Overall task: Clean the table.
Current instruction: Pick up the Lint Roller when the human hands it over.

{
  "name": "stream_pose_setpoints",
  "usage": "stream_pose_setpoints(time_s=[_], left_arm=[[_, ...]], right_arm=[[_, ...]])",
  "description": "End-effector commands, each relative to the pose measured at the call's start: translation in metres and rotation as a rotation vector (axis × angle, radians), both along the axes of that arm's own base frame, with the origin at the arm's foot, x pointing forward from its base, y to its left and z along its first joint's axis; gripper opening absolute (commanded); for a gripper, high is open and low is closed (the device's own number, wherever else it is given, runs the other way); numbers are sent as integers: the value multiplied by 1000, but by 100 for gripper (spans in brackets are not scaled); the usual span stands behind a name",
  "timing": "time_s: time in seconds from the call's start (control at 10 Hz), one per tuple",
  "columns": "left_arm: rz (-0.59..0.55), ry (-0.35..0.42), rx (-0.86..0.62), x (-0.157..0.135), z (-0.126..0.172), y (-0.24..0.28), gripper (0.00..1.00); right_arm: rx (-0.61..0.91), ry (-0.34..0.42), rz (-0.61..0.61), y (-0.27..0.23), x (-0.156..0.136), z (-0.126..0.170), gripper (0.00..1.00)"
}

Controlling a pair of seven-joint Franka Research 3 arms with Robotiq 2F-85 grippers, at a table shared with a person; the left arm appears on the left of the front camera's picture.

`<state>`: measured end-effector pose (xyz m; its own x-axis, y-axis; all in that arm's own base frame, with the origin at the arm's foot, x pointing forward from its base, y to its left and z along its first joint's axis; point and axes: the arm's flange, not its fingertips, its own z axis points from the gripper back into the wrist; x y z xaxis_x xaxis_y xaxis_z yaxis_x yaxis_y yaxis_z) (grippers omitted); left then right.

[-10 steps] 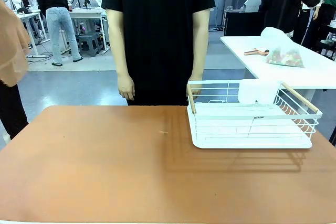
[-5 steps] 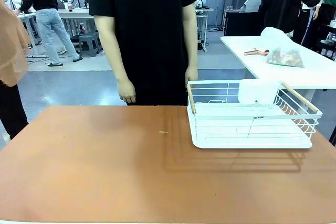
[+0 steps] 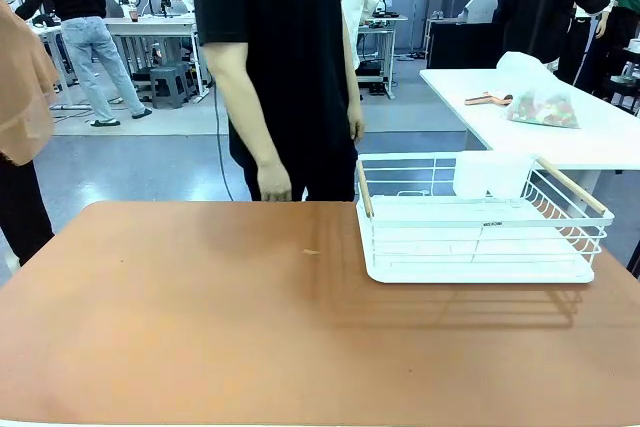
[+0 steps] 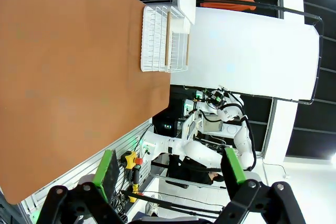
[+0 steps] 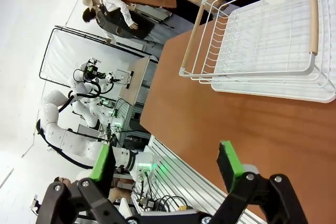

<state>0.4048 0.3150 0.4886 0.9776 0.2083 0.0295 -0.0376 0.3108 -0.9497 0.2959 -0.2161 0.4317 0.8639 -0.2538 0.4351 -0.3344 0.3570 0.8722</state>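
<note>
**Both hands wide and empty; rack on the table's far right**

Front view: you see the large reddish-brown, leather-like table [image 3: 200,327] with rounded corners spanning the picture. A white wire rack with wooden handles [image 3: 480,237] sits on its far right part. A small pale speck [image 3: 311,252] lies on the bare top just left of the rack. A person in a black shirt [image 3: 280,57] stands at the far edge.

Left wrist view: your left hand [image 4: 169,174] has its green pads spread wide with nothing between them. The table and rack lie beyond it.

Right wrist view: your right hand [image 5: 164,166] is equally wide and empty, with the rack ahead on the table.
</note>
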Motion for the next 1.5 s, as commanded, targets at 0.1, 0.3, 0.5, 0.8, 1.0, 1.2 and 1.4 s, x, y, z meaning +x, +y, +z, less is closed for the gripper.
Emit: stream_pose_setpoints(time_s=[0.1,0.3,0.5,0.8,1.0,1.2,1.4], left_arm=[[-2,-12,9,-5,-1,-1,100],[-2,-12,9,-5,-1,-1,100],[-2,-12,9,-5,-1,-1,100],[-2,-12,9,-5,-1,-1,100],[-2,-12,9,-5,-1,-1,100],[-2,-12,9,-5,-1,-1,100],[-2,-12,9,-5,-1,-1,100]], right_arm=[[6,-14,5,-1,-1,2,100],[6,-14,5,-1,-1,2,100],[6,-14,5,-1,-1,2,100],[6,-14,5,-1,-1,2,100],[6,-14,5,-1,-1,2,100],[6,-14,5,-1,-1,2,100],[6,-14,5,-1,-1,2,100]])
